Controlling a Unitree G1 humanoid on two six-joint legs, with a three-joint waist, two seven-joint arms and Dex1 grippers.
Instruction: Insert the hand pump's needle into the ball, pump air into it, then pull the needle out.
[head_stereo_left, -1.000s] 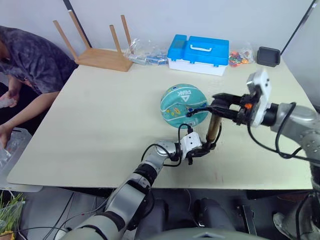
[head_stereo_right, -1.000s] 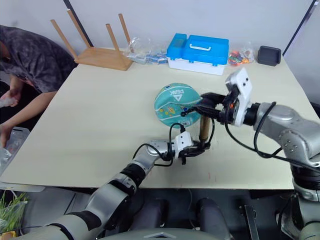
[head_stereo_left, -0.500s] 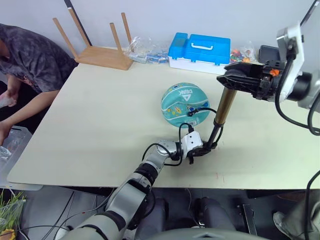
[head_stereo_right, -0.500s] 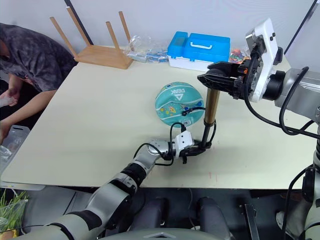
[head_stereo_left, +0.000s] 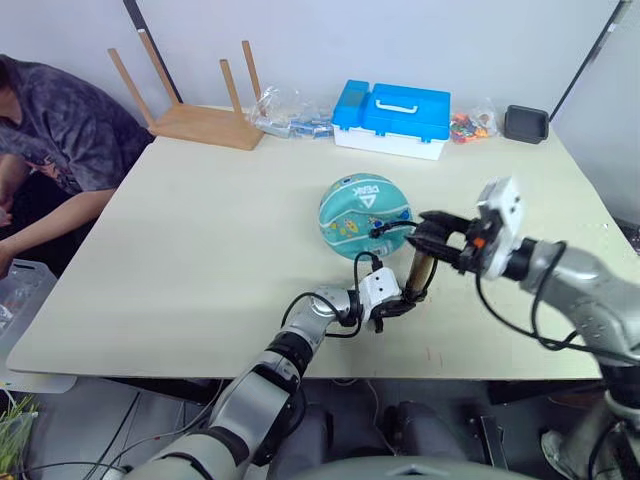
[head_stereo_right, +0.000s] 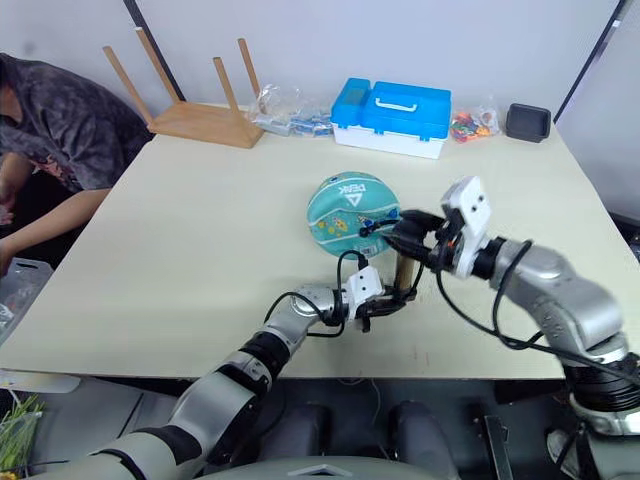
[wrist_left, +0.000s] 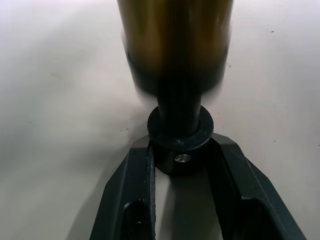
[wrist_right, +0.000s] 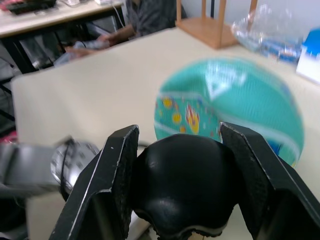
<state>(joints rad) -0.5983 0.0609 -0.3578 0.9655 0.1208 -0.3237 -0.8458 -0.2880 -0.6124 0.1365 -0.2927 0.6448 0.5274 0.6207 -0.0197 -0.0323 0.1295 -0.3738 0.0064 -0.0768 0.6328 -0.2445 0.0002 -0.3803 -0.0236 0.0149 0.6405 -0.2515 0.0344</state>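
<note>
The teal ball (head_stereo_left: 362, 213) rests mid-table. Just to its right the hand pump (head_stereo_left: 420, 270) stands upright, its bronze cylinder (wrist_left: 175, 45) on a black base collar (wrist_left: 180, 137). My left gripper (wrist_left: 180, 150) is shut on that collar at table level. My right gripper (head_stereo_left: 432, 235) is shut on the round black cap at the top of the cylinder, which is pushed low. The thin black hose (head_stereo_left: 388, 228) loops from the pump to the ball's near side. The needle at its end is too small to make out.
A blue toolbox (head_stereo_left: 392, 108), plastic bags (head_stereo_left: 290, 105), an upturned wooden stool (head_stereo_left: 200, 118) and a black tray (head_stereo_left: 525, 123) line the table's far edge. A person (head_stereo_left: 50, 140) sits at the left side.
Half a second ago my right gripper held the pump's cap raised high with the rod drawn out; now the cylinder is pushed back down over the rod. The left gripper and ball stayed put.
</note>
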